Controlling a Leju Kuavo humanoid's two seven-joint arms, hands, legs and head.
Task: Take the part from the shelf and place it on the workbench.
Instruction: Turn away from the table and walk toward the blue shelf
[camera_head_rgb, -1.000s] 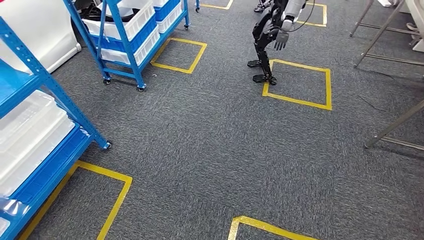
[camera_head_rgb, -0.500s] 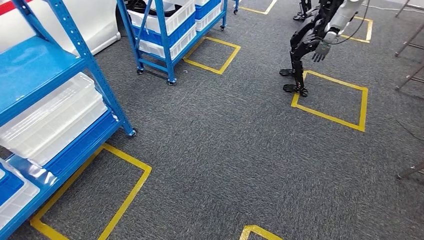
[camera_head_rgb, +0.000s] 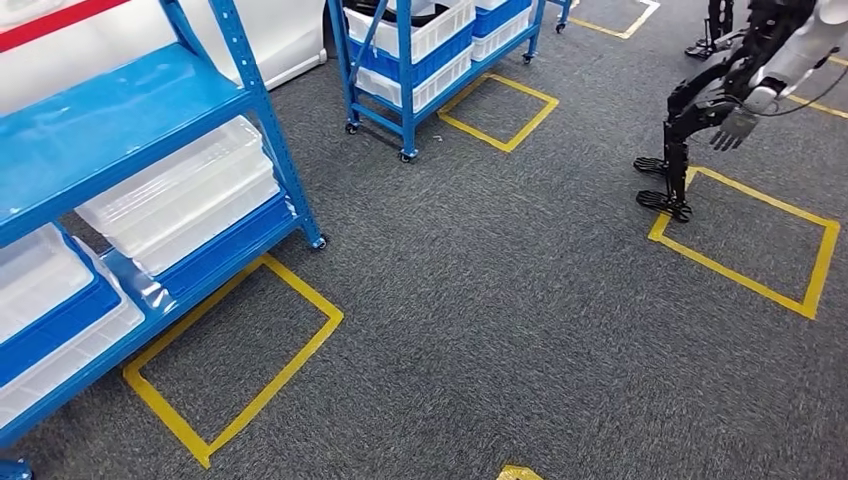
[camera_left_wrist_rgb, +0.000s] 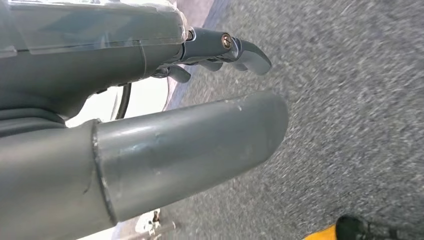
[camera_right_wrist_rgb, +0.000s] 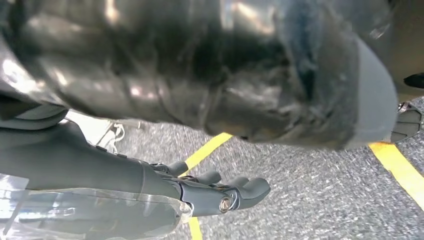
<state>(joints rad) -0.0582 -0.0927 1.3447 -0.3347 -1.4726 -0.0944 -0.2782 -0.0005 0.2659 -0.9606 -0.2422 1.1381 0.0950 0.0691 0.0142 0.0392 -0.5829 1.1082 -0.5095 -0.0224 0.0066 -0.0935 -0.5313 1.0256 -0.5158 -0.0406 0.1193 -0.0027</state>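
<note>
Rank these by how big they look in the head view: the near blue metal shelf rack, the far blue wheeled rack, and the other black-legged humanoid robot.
1. Near blue metal shelf rack, clearly largest, though closest to the camera.
2. Far blue wheeled rack.
3. Other black-legged humanoid robot; it looks close to the far rack and is cut off at the frame edge, so that order is unsure.

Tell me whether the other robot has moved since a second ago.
No. Its feet stand at the same corner of the yellow floor square; the camera turned instead.
</note>
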